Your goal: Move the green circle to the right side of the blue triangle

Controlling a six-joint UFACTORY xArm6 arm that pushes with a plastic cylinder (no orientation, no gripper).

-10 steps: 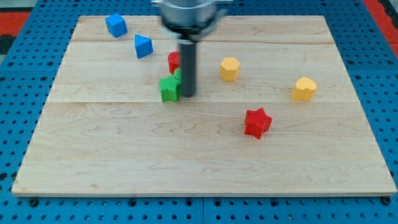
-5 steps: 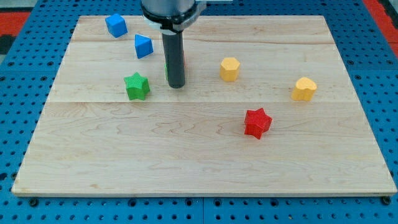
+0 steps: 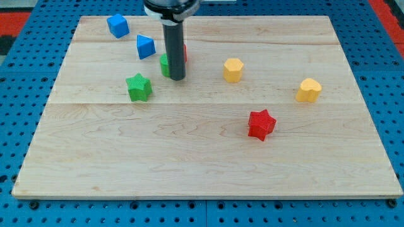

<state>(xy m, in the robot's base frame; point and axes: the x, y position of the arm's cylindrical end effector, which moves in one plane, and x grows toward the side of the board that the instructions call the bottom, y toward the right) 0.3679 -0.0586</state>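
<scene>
Rod tip pushing the green circle toward the blue triangle, near the table's top edge.

Left to right: blue cube by the top-left corner; green star; blue triangle; green circle, just right of and slightly below the triangle, partly hidden by the rod; my tip touching its right side; a red block behind the rod; yellow blocks; red star. No hand is fitted, so none opens or closes. Judged nearly complete: a small nudge upward remains.
</scene>
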